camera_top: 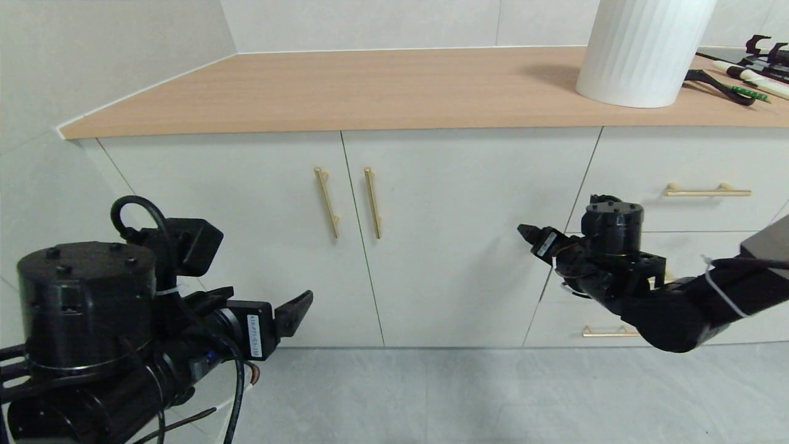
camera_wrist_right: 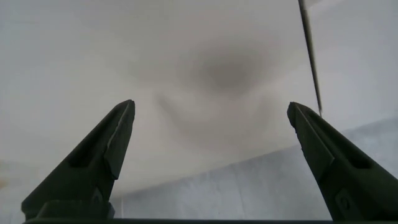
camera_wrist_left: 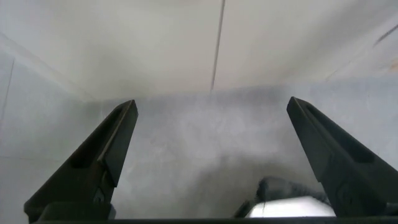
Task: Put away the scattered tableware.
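Observation:
Several utensils (camera_top: 749,77) with black, white and green handles lie on the wooden countertop (camera_top: 370,86) at its far right end. A tall white ribbed container (camera_top: 644,52) stands beside them. My left gripper (camera_top: 294,314) hangs low in front of the left cabinet door, far from the utensils. In the left wrist view it (camera_wrist_left: 211,104) is open, with only floor and cabinet base between its fingers. My right gripper (camera_top: 531,237) is in front of the cabinet below the container. In the right wrist view it (camera_wrist_right: 211,107) is open and facing the cabinet front.
Two cabinet doors with vertical gold handles (camera_top: 327,200) sit under the counter's middle. Drawers with horizontal gold handles (camera_top: 707,190) are at the right, behind my right arm. A tiled wall closes the left side. Grey floor tiles (camera_top: 431,394) lie below.

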